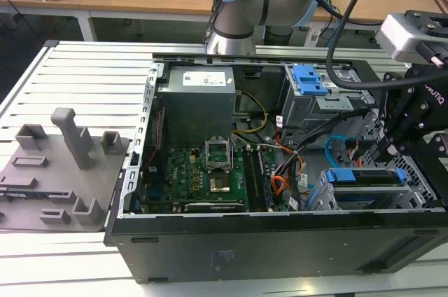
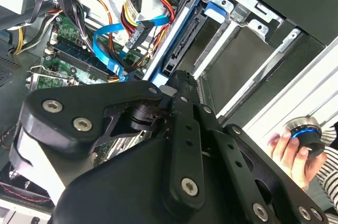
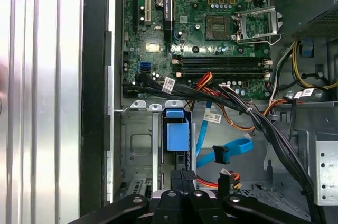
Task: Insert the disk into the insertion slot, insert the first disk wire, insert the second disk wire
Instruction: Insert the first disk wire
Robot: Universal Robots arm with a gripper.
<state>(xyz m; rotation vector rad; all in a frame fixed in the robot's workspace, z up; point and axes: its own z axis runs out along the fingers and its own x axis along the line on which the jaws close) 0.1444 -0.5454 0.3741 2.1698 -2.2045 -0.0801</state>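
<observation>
Gripper [image 3: 183,174] clenched on nothing, tips close by disk [image 3: 177,134], disk sitting in insertion slot [image 3: 138,150]

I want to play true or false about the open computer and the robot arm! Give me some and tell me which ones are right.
1. The disk sits in the insertion slot. True.
2. The dark plug of the second disk wire is plugged into the disk. False: the plug lies loose, apart from the disk.
3. A person's hand holds a round knob. True, in the second wrist view.
4. The gripper hangs over the grey blocks. False: it is by the insertion slot, at the exterior view's right, and the blocks stand at its left.
5. The computer case is closed. False: it is open and the motherboard shows.
</observation>
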